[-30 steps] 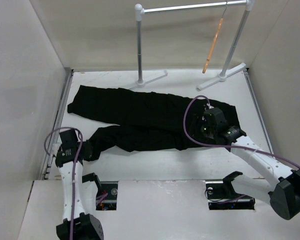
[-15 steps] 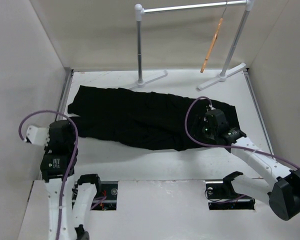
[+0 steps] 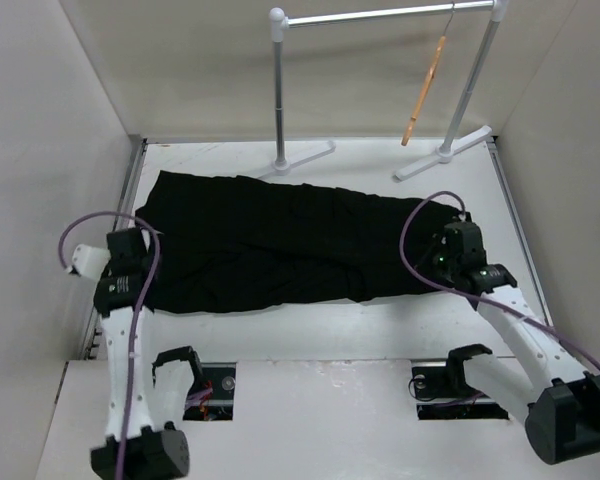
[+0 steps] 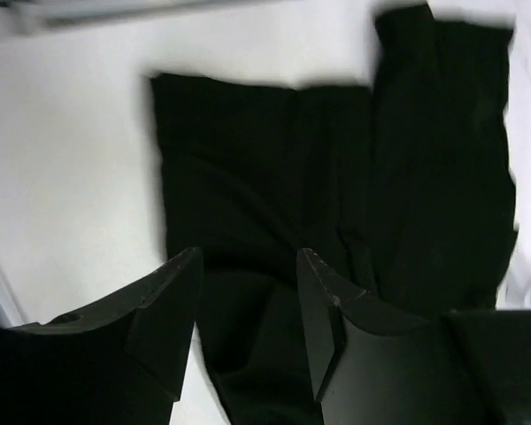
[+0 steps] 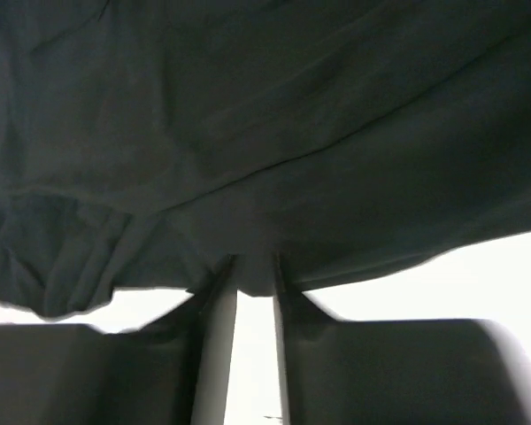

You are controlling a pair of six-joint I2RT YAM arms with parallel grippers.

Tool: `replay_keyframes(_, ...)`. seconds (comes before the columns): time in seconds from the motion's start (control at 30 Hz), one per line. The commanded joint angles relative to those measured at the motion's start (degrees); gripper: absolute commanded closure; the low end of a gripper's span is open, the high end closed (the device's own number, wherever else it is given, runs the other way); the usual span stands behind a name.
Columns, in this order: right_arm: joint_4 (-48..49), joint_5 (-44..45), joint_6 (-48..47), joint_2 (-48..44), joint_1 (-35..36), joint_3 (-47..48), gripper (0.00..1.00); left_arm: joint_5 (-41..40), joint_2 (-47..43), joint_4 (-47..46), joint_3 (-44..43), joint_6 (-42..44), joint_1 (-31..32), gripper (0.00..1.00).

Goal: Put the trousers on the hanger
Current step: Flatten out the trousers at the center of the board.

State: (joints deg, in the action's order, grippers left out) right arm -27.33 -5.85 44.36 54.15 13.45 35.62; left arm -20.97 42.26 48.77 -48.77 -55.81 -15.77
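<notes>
Hovering over the left end of the black trousers (image 3: 280, 240), the left end effector (image 4: 250, 255) has its fingers spread apart with nothing between them, while the garment lies flat and stretched lengthwise across the white bench (image 3: 330, 325). At the right end of the cloth, the right end effector (image 5: 252, 266) has its fingers drawn nearly together, holding nothing and hovering above the fabric. Behind, toward the far right, the tan wooden hanger (image 3: 425, 90) hangs from the rail of a silver rack (image 3: 380, 15), well apart from the trousers.
</notes>
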Motion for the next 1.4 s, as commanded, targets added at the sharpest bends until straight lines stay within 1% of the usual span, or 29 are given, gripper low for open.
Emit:
replay_keyframes(0.0, -4.12, 3.12, 2.13, -2.73, -5.74, 0.42, 0.91, 4.53, 6.76, -10.96, 2.88, -2.36, 7.96, 0.55)
replay_keyframes(0.07, -6.06, 4.78, 2.75, -3.43, -9.0, 0.33, 0.92, 5.06, 11.42, -16.23, 3.95, -3.77, 14.29, 0.55)
replay_keyframes(0.1, -6.76, 5.58, 3.1, -3.87, -10.5, 0.07, 0.9, 5.15, 13.7, -18.6, 3.86, -4.39, 17.71, 0.55)
replay_keyframes(0.17, -7.47, 8.03, 4.24, -4.66, -13.83, -0.98, 0.75, 4.8, 18.1, -22.74, 3.08, -4.57, 25.0, 0.56)
replay_keyframes(0.23, -8.0, 9.71, 5.3, -5.28, -17.0, -2.04, 0.62, 4.97, 21.97, -25.12, 2.28, -4.48, 31.25, 0.59)
replay_keyframes(0.3, -8.17, 11.37, 5.39, -5.28, -19.64, -2.74, 0.53, 5.33, 24.35, -26.53, 2.1, -4.31, 35.83, 0.62)
replay_keyframes(0.37, -8.53, 12.87, 5.3, -5.11, -21.58, -3.53, 0.48, 6.11, 25.41, -26.8, 3.06, -4.13, 39.88, 0.65)
replay_keyframes(0.43, -8.0, 14.1, 5.21, -4.67, -22.72, -4.5, 0.45, 7.17, 25.24, -26.19, 5.43, -3.95, 41.65, 0.66)
replay_keyframes(0.53, -6.77, 14.89, 5.65, -1.87, -22.82, -5.29, 0.42, 10.85, 23.23, -24.96, 10.52, -3.87, 41.39, 0.64)
replay_keyframes(0.6, -4.76, 17.0, 6.09, 0.77, -22.81, -6.17, 0.41, 12.35, 21.47, -22.59, 13.43, -3.6, 40.6, 0.58)
replay_keyframes(0.67, -0.9, 17.63, 5.39, 4.98, -23.34, -6.61, 0.4, 12.45, 19.54, -21.09, 16.07, -2.73, 39.9, 0.5)
replay_keyframes(0.73, 2.7, 15.61, 4.69, 9.03, -23.78, -5.74, 0.48, 13.15, 19.0, -20.92, 18.09, -1.06, 38.5, 0.45)
replay_keyframes(0.77, 4.29, 15.43, 4.42, 10.43, -23.61, -5.04, 0.56, 13.76, 19.09, -20.74, 18.71, -0.62, 37.62, 0.45)
replay_keyframes(0.8, 5.09, 15.51, 4.51, 11.67, -23.61, -4.07, 0.68, 14.46, 19.09, -21.0, 19.59, -0.18, 36.83, 0.45)
replay_keyframes(0.87, 4.58, 16.65, 4.16, 13.08, -23.26, -1.7, 0.86, 15.08, 19.0, -21.7, 21.87, 0.44, 34.72, 0.47)
replay_keyframes(0.9, 2.65, 17.09, 3.9, 13.35, -22.91, -0.47, 0.93, 15.43, 18.83, -22.05, 23.1, 0.61, 32.88, 0.51)
replay_keyframes(0.93, 0.2, 17.71, 3.55, 12.65, -22.64, 0.67, 0.97, 15.96, 18.48, -22.66, 24.24, 1.23, 30.77, 0.55)
replay_keyframes(0.97, -2.7, 17.89, 3.28, 11.08, -22.55, 1.64, 0.99, 16.57, 18.04, -23.11, 25.21, 2.01, 28.49, 0.62)
replay_keyframes(1.03, -9.81, 17.1, 2.23, 5.56, -22.64, 4.27, 1.0, 17.98, 15.67, -22.67, 26.1, 2.9, 23.66, 0.82)
replay_keyframes(1.07, -13.67, 17.18, 1.88, 2.31, -22.55, 6.03, 1.0, 18.59, 13.75, -22.15, 26.18, 3.51, 21.37, 0.88)
replay_keyframes(1.1, -17.37, 17.01, 1.52, -0.42, -22.64, 8.13, 1.0, 19.21, 11.64, -21.19, 25.66, 4.04, 19.26, 0.92)
replay_keyframes(1.17, -23.53, 16.4, 0.65, -3.69, -22.81, 12.53, 1.0, 20.44, 8.9, -18.2, 22.78, 5.18, 16.35, 0.95)
replay_keyframes(1.23, -29.42, 15.78, -0.76, -5.19, -23.43, 16.49, 0.99, 20.45, 7.58, -15.56, 19.35, 6.67, 15.2, 0.95)
replay_keyframes(1.3, -33.56, 15.69, -0.77, -6.24, -23.17, 18.08, 0.98, 20.01, 6.96, -13.45, 16.71, 8.08, 14.41, 0.96)
replay_keyframes(1.37, -35.68, 14.91, -1.11, -7.47, -23.17, 17.91, 0.97, 19.57, 6.96, -11.61, 14.07, 8.35, 14.49, 0.96)
